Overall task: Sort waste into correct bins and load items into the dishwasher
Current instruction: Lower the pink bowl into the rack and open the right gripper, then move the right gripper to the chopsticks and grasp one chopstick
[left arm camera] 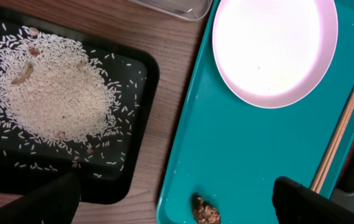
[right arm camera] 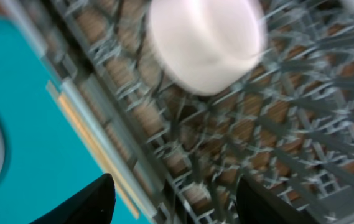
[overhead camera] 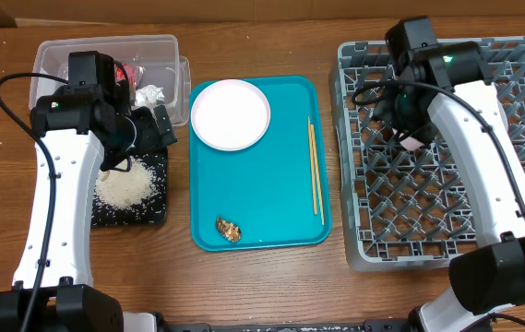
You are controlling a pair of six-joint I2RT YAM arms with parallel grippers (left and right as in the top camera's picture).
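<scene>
Nearest the overhead camera are the arms: the left arm (overhead camera: 54,184) over the black tray (overhead camera: 156,217), the right arm (overhead camera: 483,148) over the grey dish rack (overhead camera: 520,55). Between them the chopsticks (overhead camera: 315,166) lie on the teal tray (overhead camera: 262,203), long axis from far side to near side.

In the left wrist view the left fingers (left arm camera: 46,199) are spread wide and hold nothing. The rice (left arm camera: 52,93) lies beyond the left-hand one, the brown scrap (left arm camera: 206,211) between them, the white plate (left arm camera: 275,50) further beyond. The chopsticks run slanted, near end just beside the right-hand finger.

The right wrist view is blurred; the right fingers (right arm camera: 83,202) are also spread and empty. A round white vessel (right arm camera: 204,43) sits in the rack beyond them.
</scene>
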